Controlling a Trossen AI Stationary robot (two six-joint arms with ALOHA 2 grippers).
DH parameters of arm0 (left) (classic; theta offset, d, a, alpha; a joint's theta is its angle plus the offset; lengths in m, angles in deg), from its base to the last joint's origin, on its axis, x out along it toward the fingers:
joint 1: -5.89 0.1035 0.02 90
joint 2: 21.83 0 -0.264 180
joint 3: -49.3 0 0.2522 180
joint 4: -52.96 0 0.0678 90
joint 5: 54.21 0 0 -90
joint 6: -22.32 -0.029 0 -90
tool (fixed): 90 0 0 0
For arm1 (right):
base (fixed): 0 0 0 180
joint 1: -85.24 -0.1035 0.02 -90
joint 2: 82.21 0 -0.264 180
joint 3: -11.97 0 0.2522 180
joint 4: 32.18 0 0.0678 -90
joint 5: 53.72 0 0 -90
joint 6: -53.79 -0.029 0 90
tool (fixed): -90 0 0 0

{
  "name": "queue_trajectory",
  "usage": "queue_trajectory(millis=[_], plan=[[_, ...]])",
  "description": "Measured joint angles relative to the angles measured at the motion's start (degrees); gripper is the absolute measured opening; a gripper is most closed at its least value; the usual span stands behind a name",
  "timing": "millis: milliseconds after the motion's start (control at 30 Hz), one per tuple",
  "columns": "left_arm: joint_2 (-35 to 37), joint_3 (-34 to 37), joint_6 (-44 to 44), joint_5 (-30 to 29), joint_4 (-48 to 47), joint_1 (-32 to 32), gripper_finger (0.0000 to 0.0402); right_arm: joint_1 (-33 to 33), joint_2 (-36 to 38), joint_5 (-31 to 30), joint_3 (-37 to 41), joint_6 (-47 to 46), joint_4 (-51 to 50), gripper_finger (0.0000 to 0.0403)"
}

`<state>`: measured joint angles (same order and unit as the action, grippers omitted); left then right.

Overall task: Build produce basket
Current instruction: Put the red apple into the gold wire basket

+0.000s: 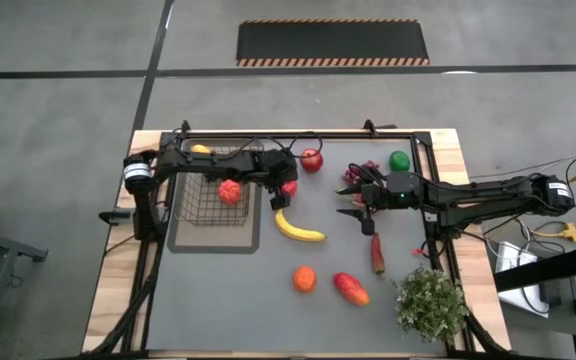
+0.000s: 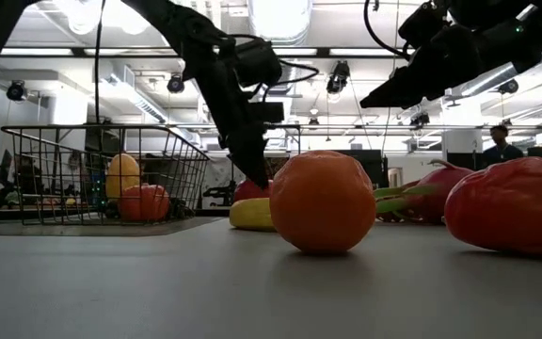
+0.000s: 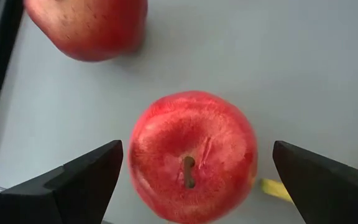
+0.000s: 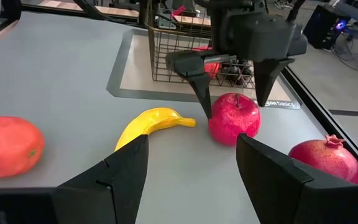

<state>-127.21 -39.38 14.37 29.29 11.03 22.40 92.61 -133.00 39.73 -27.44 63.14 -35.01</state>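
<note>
A red apple (image 3: 191, 155) rests on the grey mat just right of the wire basket (image 1: 218, 195). My left gripper (image 3: 197, 146) hangs over it, open, pointing steeply down, one finger on each side of the apple without visibly touching it; the right wrist view shows this straddle (image 4: 235, 93). The basket holds a red fruit (image 1: 230, 190) and a yellow one (image 1: 200, 149). A banana (image 1: 298, 228), an orange (image 1: 304, 279), a mango (image 1: 350, 288), a chilli (image 1: 377, 252) and a lime (image 1: 399, 160) lie on the mat. My right gripper (image 1: 353, 200) waits open and raised to the right.
A second red fruit (image 1: 311, 159) sits just beyond the apple, with the banana's tip (image 3: 275, 190) close beside the apple. The basket stands on a flat grey tray (image 1: 183, 240). A potted plant (image 1: 430, 303) occupies the near right corner. Dark fruit (image 1: 363, 172) lies by the right arm.
</note>
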Motion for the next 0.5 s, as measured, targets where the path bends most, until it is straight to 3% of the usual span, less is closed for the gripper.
queue_trajectory(millis=[267, 500], plan=[[-0.66, 0.02, 0.04, -0.01, 0.16, 0.02, 0.0392, 0.0, 0.0, -0.01, 0.07, -0.43, -0.1, 0.0228], [-0.66, 0.02, 0.07, -0.02, 0.23, 0.02, 0.034, 0.0, 0.0, -0.01, 0.09, -0.41, -0.17, 0.0228]])
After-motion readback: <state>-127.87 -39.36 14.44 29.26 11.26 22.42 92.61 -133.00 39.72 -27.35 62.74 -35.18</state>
